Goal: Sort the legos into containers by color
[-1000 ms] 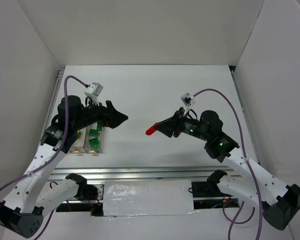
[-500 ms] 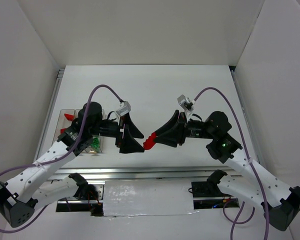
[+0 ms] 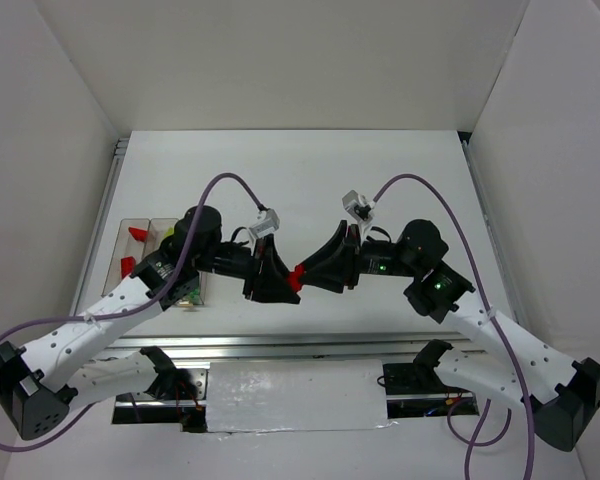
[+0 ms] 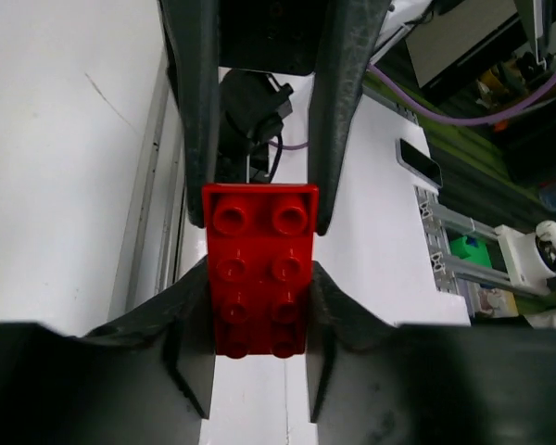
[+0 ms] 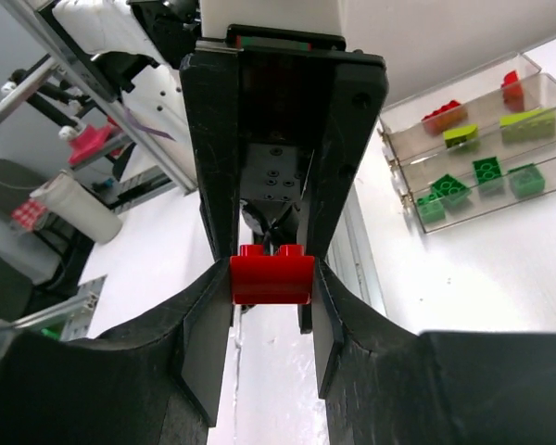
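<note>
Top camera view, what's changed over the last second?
The left gripper swung from over the trays toward the middle of the table and closed on the red brick. The right gripper moved a little and turned and keeps its grip on that brick. The trays stayed where they were.

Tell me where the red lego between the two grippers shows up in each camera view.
Top external: the red lego sits just below centre, where the two arms' tips meet.
Left wrist: centre of the frame, studs facing the camera.
Right wrist: centre of the frame, seen end-on.
Shared landmark: the dark fingers of the left gripper and right gripper flank it on both sides in every view.
</note>
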Robot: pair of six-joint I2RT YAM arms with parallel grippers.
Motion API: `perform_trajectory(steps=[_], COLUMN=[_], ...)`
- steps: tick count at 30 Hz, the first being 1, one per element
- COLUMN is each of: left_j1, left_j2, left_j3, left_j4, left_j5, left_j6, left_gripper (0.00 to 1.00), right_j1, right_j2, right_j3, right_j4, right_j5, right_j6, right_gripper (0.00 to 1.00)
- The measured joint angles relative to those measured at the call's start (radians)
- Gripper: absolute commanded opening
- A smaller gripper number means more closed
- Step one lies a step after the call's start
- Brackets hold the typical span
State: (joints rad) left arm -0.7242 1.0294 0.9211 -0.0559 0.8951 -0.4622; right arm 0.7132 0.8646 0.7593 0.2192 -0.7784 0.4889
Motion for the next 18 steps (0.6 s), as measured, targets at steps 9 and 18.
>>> perform_trajectory(steps=[9, 18], left_j1=[0.005, 0.652], left_j2=[0.018, 0.495], left_j3=[0.143, 0.554], left_j4=[-0.193, -0.626], left_j5=[-0.337, -1.046], left_j6=[0.043, -0.049], left_gripper=[0.0, 0.0], right_j1=[0.003, -0.001], right_j2=[-0.009, -0.081], right_j3=[0.001, 0.0], right_j4=[-0.062, -0.28], right_j5=[0.197, 0.709], right_j6=[-0.024, 0.019], right_gripper=[1.0, 1.0])
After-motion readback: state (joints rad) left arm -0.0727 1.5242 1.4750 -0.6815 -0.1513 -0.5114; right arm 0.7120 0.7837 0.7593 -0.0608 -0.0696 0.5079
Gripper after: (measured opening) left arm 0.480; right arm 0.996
